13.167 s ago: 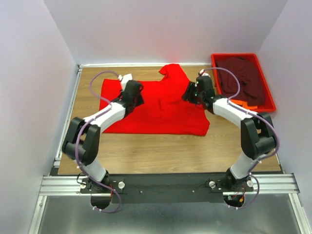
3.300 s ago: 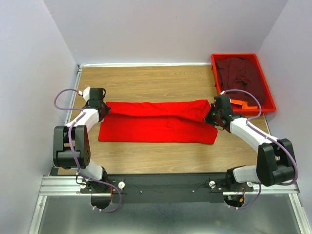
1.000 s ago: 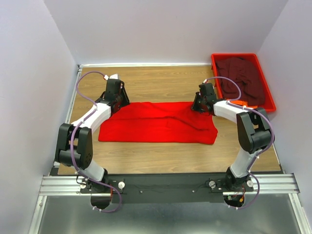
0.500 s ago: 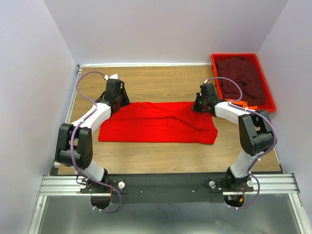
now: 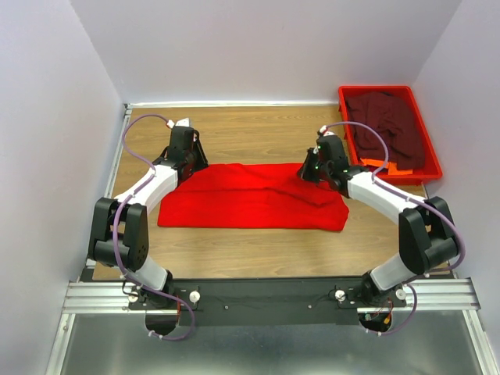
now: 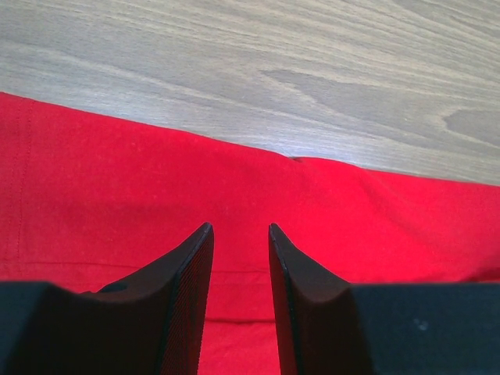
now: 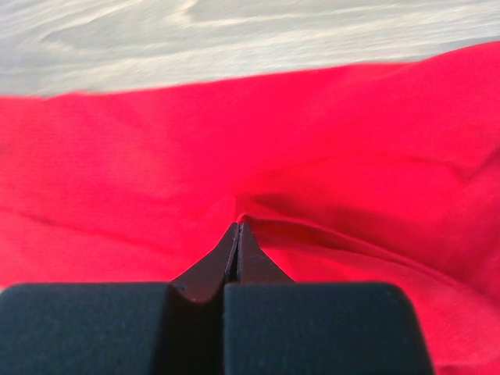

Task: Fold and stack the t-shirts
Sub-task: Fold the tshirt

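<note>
Wood-grain tabletop [image 5: 258,133] bears a folded red t-shirt [image 5: 250,199] — right claw [image 7: 237,226] pinches its soft ridge; left claw [image 6: 239,227] gapes.

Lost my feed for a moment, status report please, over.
Left hand open above red t-shirt. Right hand shut, pinching a fold of it. Shirt folded into a band; maroon t-shirt lies in tray. Nothing blocking.

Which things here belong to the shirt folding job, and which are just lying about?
Job:
- red t-shirt, folded into a strip on the table
- maroon t-shirt, bunched in the red plastic tray

Lying about:
- red plastic tray itself
- orange item inside it
</note>
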`<action>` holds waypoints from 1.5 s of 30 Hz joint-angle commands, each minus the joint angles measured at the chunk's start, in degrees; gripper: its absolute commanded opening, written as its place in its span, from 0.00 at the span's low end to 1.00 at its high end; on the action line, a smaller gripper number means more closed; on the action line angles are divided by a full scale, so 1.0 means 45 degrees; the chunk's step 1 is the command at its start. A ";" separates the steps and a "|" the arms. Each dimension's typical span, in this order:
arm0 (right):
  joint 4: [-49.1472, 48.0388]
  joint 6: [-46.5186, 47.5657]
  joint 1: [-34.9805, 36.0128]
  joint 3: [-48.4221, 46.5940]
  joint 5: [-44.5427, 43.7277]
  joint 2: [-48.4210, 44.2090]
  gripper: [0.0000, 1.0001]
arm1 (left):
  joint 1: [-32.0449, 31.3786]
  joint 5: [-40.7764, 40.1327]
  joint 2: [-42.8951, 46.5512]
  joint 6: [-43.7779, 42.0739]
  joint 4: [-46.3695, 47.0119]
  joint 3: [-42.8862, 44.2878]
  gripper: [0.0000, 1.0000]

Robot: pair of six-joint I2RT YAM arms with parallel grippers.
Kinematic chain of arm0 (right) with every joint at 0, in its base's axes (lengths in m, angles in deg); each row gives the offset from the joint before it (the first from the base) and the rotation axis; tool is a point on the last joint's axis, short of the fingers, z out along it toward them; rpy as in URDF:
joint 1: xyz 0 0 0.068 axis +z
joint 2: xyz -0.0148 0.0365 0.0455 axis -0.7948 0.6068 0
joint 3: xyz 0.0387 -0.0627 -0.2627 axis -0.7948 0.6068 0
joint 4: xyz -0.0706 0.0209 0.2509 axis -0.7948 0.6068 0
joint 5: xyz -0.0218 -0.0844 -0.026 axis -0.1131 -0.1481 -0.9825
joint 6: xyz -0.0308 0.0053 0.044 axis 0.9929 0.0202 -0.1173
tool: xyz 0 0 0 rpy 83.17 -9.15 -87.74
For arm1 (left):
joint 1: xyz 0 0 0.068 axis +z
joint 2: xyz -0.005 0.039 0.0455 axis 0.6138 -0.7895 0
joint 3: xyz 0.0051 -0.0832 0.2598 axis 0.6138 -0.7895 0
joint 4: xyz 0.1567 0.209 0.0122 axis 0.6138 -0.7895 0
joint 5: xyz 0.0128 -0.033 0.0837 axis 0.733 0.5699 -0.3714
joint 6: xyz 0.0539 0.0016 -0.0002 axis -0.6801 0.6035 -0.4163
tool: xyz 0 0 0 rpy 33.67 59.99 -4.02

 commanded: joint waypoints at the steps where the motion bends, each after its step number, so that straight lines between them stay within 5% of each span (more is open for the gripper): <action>1: 0.0516 -0.0432 0.1072 0.0284 -0.0020 -0.0605 0.00 | -0.0056 0.0331 -0.0010 -0.0202 0.0148 -0.0002 0.42; 9: 0.0693 -0.1116 0.3318 0.0791 -0.0567 -0.0587 0.00 | -0.0056 0.0507 0.0009 -0.0163 0.0109 -0.0060 0.42; 20: 0.0868 -0.1371 0.4024 0.1495 -0.0997 -0.0313 0.01 | -0.0291 0.1034 -0.0127 -0.0143 0.0148 -0.0177 0.42; 23: 0.0946 -0.1274 0.4024 0.1476 -0.0977 -0.0448 0.15 | -0.0505 0.1288 -0.0186 -0.0221 0.0148 -0.0119 0.44; 24: 0.1043 -0.1254 0.4024 0.1379 -0.1287 -0.0546 0.32 | -0.0679 0.1366 -0.0225 -0.0337 0.0148 -0.0100 0.45; 28: 0.2213 -0.1098 0.3966 0.0813 -0.3141 -0.1366 0.49 | -0.1324 0.1737 -0.0342 -0.0728 0.0128 0.0076 0.51; 38: 0.3095 -0.0727 0.1117 0.1261 -0.3673 -0.1486 0.43 | -0.3999 0.2363 -0.1591 -0.1100 -0.0125 0.0896 0.49; 45: 0.2588 -0.0531 0.0821 0.1202 -0.3692 -0.0216 0.40 | -0.5153 0.2538 -0.2256 -0.1061 -0.0145 0.1443 0.48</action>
